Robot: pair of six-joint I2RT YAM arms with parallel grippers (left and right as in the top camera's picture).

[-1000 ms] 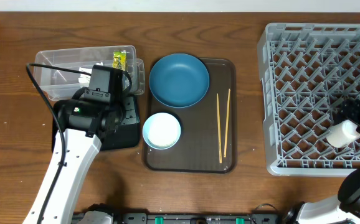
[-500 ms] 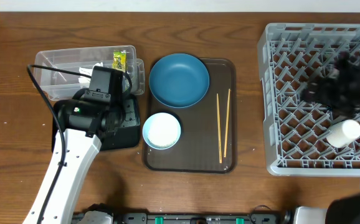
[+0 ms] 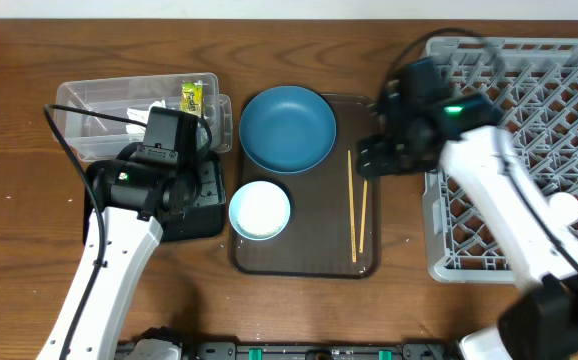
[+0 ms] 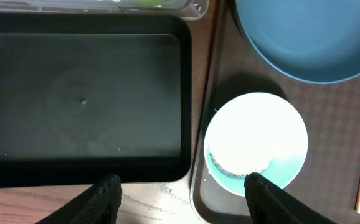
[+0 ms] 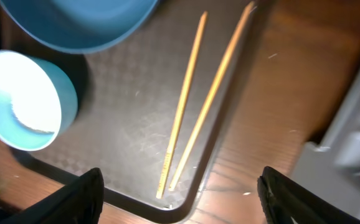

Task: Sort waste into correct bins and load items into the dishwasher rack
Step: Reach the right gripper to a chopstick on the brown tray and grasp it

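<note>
The blue dish, the white bowl and the chopsticks lie on a brown tray. My right gripper is open and empty above the chopsticks' far ends; they show between its fingers in the right wrist view. My left gripper is open and empty over the black tray, its fingers at the tray's near edge. The bowl holds rice grains. The clear tub holds the yellow-green wrapper and something white. The grey rack stands at the right.
A pale cup-like thing lies in the rack, partly behind my right arm. A black cable loops over the tub's left side. Bare wood table shows in front of the brown tray.
My right arm has swung left out of the rack to the brown tray's right edge, over the chopsticks. The left arm has not moved.
</note>
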